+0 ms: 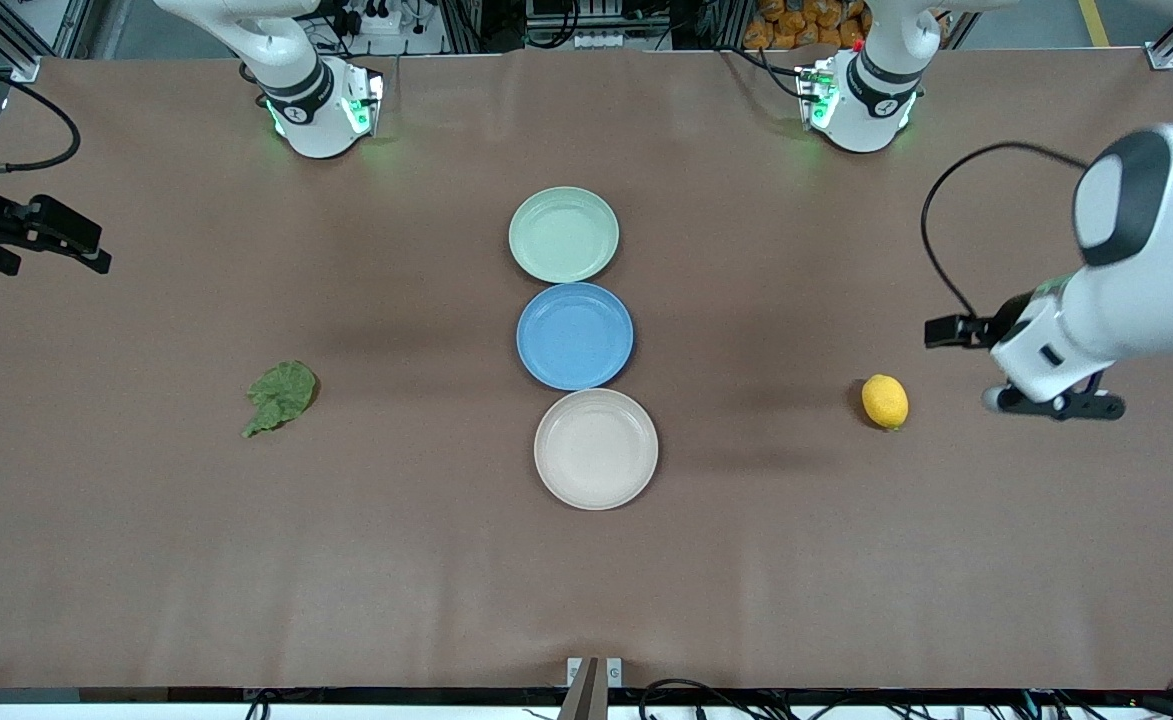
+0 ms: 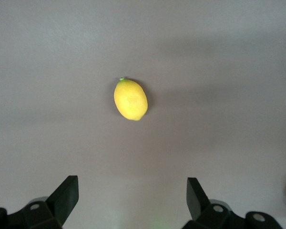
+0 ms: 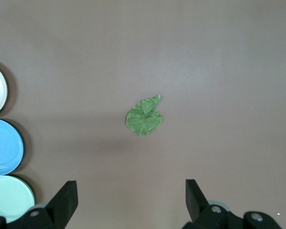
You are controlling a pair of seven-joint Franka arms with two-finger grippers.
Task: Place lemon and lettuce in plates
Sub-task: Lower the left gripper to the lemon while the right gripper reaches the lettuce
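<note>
The left gripper hangs over bare table near the lemon — fingers spread, empty. The right gripper hangs high at its table end — fingers apart too, lettuce untouched.

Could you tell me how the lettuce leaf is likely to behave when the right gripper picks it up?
The lettuce lies flat and crinkled on the table, so it is probably thin, light and floppy, and may droop from the fingers. Lying so low, it may be hard to pinch without scraping the cloth. The open right gripper hangs above it, toward the right arm's end.
</note>
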